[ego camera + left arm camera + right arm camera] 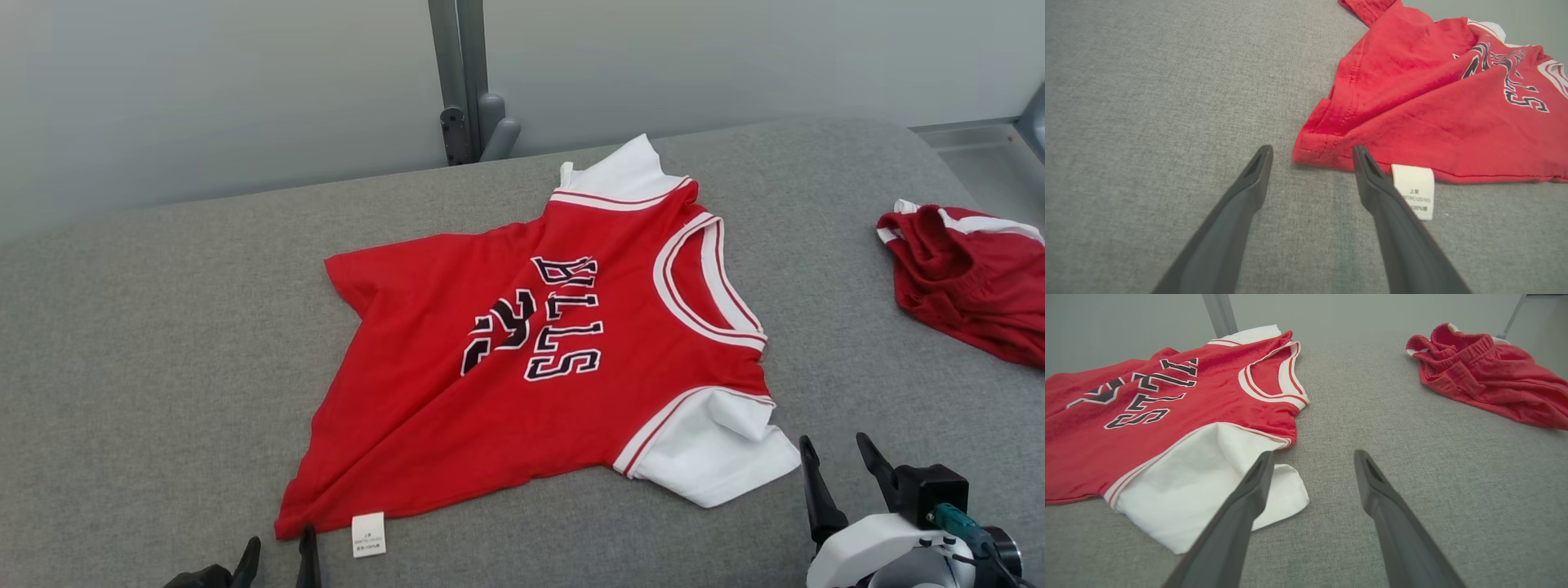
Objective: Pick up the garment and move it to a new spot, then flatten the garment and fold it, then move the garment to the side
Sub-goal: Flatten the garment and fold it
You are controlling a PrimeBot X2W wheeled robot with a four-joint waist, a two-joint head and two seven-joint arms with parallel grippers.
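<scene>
Jersey (506,367) lies spread on the grey surface (163,327), red shorts (971,278) well apart on the right. Left gripper (279,539) by the hem and right gripper (834,441) by the sleeve gape empty.

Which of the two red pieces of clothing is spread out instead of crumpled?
The red shirt with white sleeves and black lettering, lying in the middle. The other red garment, off to the right, sits bunched in a heap.
</scene>
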